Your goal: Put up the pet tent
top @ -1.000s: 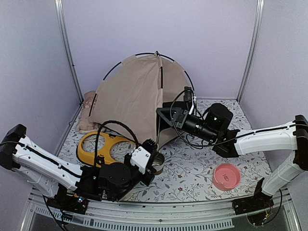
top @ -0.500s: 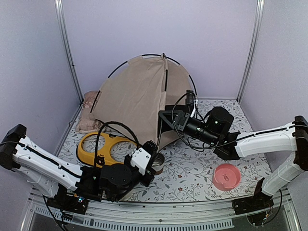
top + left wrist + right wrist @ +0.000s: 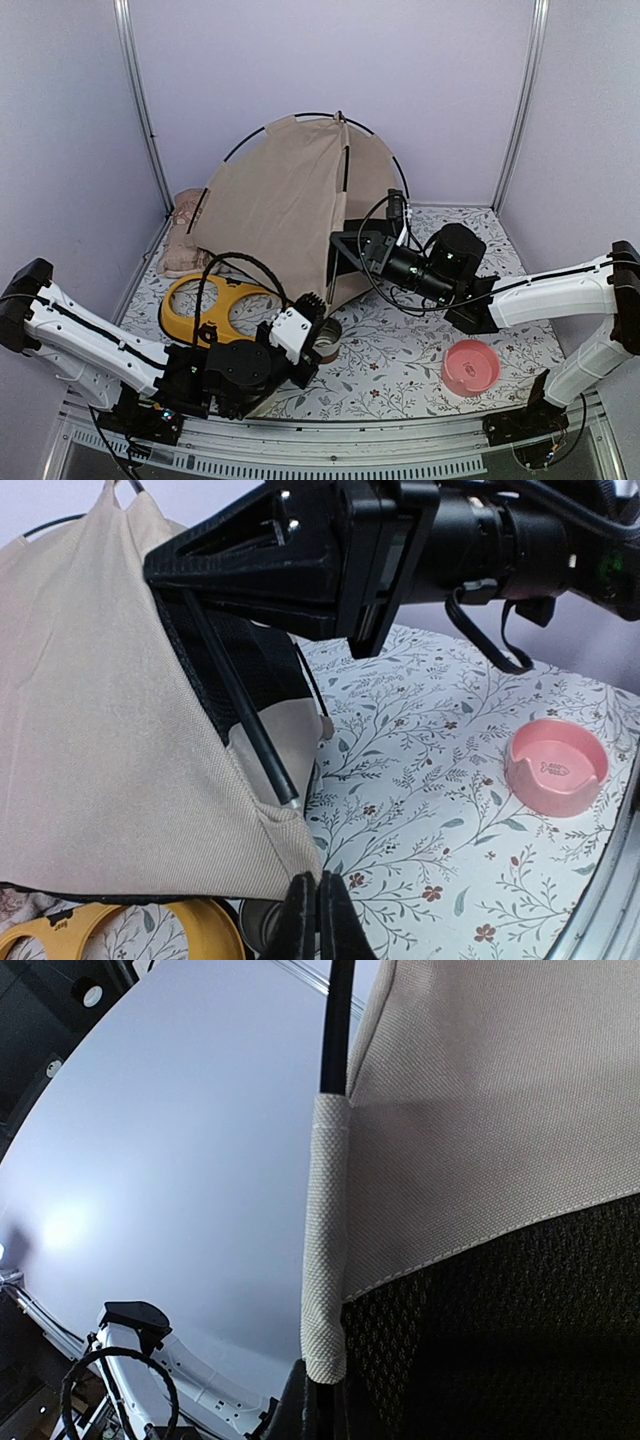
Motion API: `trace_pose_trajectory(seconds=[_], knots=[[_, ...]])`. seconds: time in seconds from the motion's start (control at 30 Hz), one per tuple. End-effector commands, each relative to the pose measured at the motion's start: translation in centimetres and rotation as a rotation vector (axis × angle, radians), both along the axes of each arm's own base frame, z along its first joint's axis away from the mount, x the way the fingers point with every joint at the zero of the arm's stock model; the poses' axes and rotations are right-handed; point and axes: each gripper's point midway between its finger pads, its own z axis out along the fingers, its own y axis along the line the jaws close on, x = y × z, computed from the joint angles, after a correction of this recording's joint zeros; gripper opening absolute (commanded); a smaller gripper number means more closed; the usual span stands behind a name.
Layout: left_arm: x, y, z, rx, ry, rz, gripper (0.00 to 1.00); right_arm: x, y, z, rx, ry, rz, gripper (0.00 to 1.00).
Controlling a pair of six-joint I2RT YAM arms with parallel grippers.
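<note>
- Pet tent point(image 3: 280, 210) stands upright at back-centre of table point(image 3: 400, 350), leaning toward the L wall. Thin black poles cross at its top.
- R gripper point(image 3: 335, 258) is at the tent's front R edge, well above the table. Fingers are closed on a black pole point(image 3: 335, 1020), just below the end of the pole's fabric sleeve.
- Tent opening is beside the R gripper. Inside is dark w/ black mesh lining; can't tell if anything is in it.
- L gripper point(image 3: 318, 920) is low over the near part of the table, in front of the tent. Fingers are closed on the tip of the tent's fabric.
- Small metal cup point(image 3: 328, 335) sits on the cloth just beside the L gripper, partly hidden by it; contents can't be seen.
- Pink bowl point(image 3: 470, 367) is on the near-R of the table, well apart from the tent. It has a fish mark in its hollow, which otherwise shows only the pink bottom.
- Yellow 2-hole bowl stand point(image 3: 215, 305) lies flat near the tent's front L corner. Floral cloth shows through both holes, and the L arm's cable loops above it.
- Pinkish cushion point(image 3: 180, 240) is wedged btw the tent's L side and the L wall.
</note>
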Motion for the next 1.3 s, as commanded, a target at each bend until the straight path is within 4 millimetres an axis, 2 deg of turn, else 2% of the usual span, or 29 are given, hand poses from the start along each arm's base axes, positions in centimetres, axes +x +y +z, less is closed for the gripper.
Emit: trace_pose_trajectory(seconds=[0.0,0.37,0.5,0.67,1.0,1.27], knots=[[-1.4,-0.7,-0.1,-0.013,0.028,-0.081,0.00,1.1,-1.2,0.5,0.010,-0.004,-0.047,0.00],[-0.7,-0.8,0.4,-0.019,0.016,-0.075,0.00,-0.2,-0.2,-0.6,-0.009,0.025,0.019,0.00],[-0.7,-0.6,0.7,-0.025,0.014,-0.076,0.00,-0.1,-0.3,-1.9,-0.025,0.053,0.010,0.00],[-1.0,-0.8,0.8,-0.029,0.015,-0.094,0.00,0.2,-0.3,-2.6,-0.030,0.074,-0.001,0.00],[-1.6,-0.5,-0.2,0.013,0.013,-0.130,0.00,0.8,0.0,-1.0,-0.025,0.040,-0.019,0.00],[-2.0,-0.8,-0.4,0.021,0.018,-0.160,0.00,1.0,0.8,-0.8,-0.036,0.030,0.002,0.00]])
